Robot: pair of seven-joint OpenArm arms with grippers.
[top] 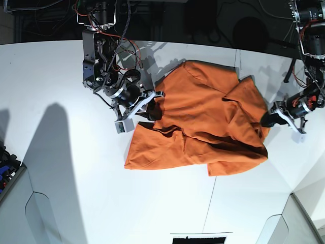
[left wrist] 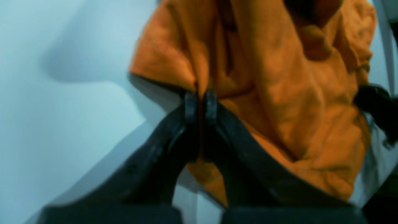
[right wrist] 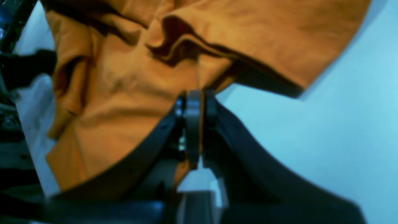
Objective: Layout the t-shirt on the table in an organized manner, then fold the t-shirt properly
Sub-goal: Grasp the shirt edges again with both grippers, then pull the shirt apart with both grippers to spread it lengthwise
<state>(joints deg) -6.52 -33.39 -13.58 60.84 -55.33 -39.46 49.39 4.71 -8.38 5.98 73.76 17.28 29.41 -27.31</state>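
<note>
The orange t-shirt point(top: 203, 122) lies crumpled and partly folded over itself on the white table point(top: 61, 152). My right gripper point(top: 152, 109), on the left of the base view, is shut on the shirt's left edge. In the right wrist view its jaws point(right wrist: 196, 99) pinch a fold of the orange fabric point(right wrist: 124, 93). My left gripper point(top: 267, 119), on the right of the base view, is shut on the shirt's right edge. In the left wrist view its jaws point(left wrist: 200, 99) clamp the fabric point(left wrist: 279, 93) well above the tabletop. The collar tag is not visible.
A thin dark seam point(top: 210, 198) runs across the table toward its front. The table's back edge point(top: 167, 44) meets dark cabling. A bin of items point(top: 5, 168) sits at the left edge. The opposite arm shows in each wrist view point(left wrist: 376, 102) point(right wrist: 28, 67).
</note>
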